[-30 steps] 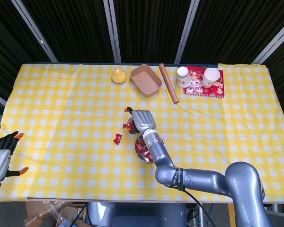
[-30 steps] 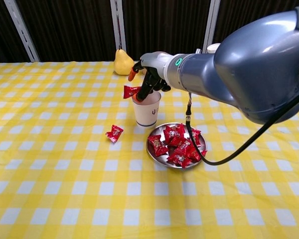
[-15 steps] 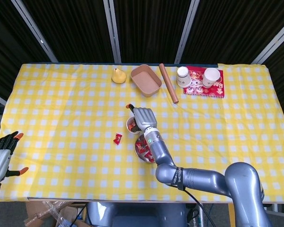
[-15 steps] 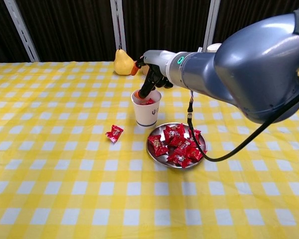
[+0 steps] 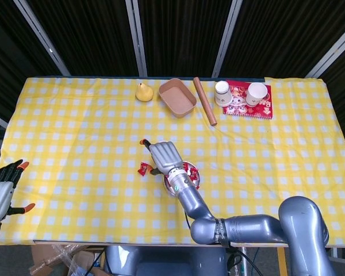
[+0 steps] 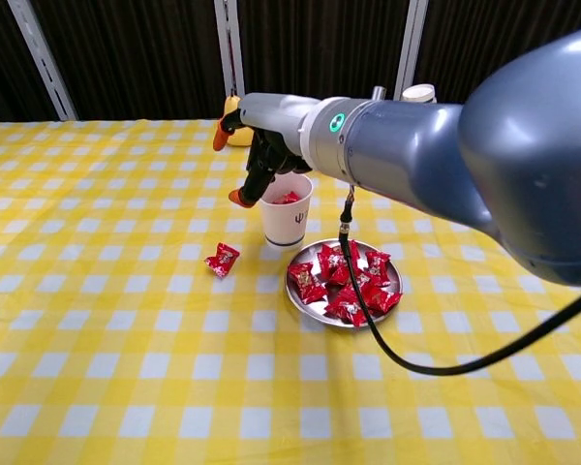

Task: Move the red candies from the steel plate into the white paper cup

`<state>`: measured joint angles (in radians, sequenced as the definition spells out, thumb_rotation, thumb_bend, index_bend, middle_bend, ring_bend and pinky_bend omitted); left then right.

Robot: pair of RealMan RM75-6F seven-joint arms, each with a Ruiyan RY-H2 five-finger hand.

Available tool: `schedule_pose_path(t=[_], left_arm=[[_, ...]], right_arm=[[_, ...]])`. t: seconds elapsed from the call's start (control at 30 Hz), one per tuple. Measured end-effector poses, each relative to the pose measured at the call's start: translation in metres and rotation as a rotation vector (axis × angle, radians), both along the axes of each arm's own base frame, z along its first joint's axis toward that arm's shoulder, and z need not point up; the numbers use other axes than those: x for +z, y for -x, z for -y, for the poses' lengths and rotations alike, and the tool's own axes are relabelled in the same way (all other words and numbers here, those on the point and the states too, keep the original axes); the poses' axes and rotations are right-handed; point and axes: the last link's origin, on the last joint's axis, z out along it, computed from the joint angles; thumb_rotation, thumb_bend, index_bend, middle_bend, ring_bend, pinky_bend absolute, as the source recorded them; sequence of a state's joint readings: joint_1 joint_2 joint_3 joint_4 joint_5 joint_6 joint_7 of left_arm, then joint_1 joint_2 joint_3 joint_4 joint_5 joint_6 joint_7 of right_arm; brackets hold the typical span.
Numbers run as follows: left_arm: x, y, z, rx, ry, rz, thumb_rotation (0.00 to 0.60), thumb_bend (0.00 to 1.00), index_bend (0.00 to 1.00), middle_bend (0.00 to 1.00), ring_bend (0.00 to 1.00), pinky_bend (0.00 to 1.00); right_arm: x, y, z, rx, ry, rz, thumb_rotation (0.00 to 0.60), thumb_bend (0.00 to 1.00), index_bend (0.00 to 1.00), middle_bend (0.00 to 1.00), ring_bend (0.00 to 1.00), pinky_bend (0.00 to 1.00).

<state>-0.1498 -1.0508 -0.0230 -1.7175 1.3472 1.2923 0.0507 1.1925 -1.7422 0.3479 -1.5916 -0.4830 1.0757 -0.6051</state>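
So my right hand (image 6: 255,145) just let go: a second ago it pinched a candy over the white paper cup (image 6: 288,209), now it's empty with fingers loosely apart, drifted toward 9 o'clock of the cup. That candy's inside. Plenty remain on the steel plate (image 6: 308,297) at 5 o'clock, plus 1 stray candy (image 6: 222,260) on the cloth.
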Motion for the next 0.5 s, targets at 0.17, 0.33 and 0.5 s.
schedule_pose_path(t=[0.17,0.33,0.5], left_arm=[[0.0,0.0,0.001,-0.005,0.005,0.001,0.6,0.01,0.0,0.0,0.0,0.0],[0.0,0.0,0.001,-0.008,0.006,0.0,0.6,0.02,0.0,0.0,0.0,0.0],[0.001,0.0,0.002,-0.005,0.005,0.001,0.6,0.02,0.0,0.0,0.0,0.0]], right_arm=[[-0.008,0.005,-0.018,0.041,0.013,-0.053,0.6,0.41,0.3,0.87,0.92,0.9],[-0.024,0.011,-0.025,0.037,0.014,-0.078,0.6,0.41,0.33,0.87,0.92,0.9],[-0.039,0.02,-0.023,0.014,0.029,-0.101,0.6,0.41,0.33,0.87,0.92,0.9]])
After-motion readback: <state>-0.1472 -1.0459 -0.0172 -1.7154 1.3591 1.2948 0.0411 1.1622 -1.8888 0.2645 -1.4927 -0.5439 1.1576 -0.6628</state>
